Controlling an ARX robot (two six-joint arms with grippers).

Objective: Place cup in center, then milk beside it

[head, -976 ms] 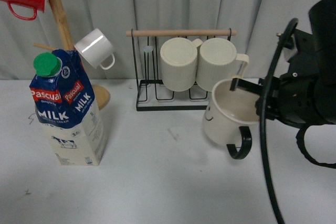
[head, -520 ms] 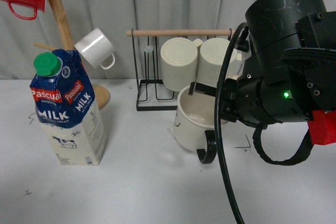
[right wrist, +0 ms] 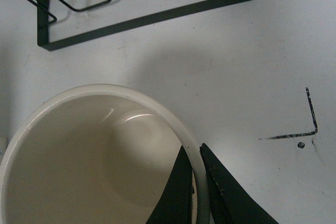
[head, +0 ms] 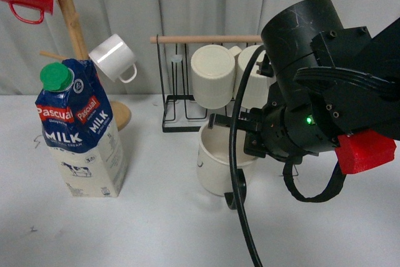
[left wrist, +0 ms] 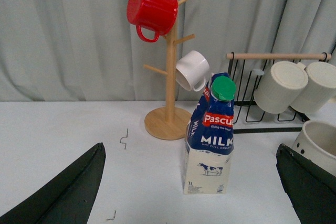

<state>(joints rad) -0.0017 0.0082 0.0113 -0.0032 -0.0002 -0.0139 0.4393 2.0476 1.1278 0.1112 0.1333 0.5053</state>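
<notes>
Both right tool (right wrist: pixel 193 156) fingers (right wrist: pixel 220 192) clamp the cup (head: pixel 215 161) rim, so ease straight down until its base, seemingly just off the bench (head: pixel 156 217) below, sits flat.

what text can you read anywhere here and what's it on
"Pascual": red banner on the milk carton.
"MILK": white letters on its blue part.
"1L": small, low on its cream base.
Finer print under those words: too small to read.
The cup: no words readable.
</notes>
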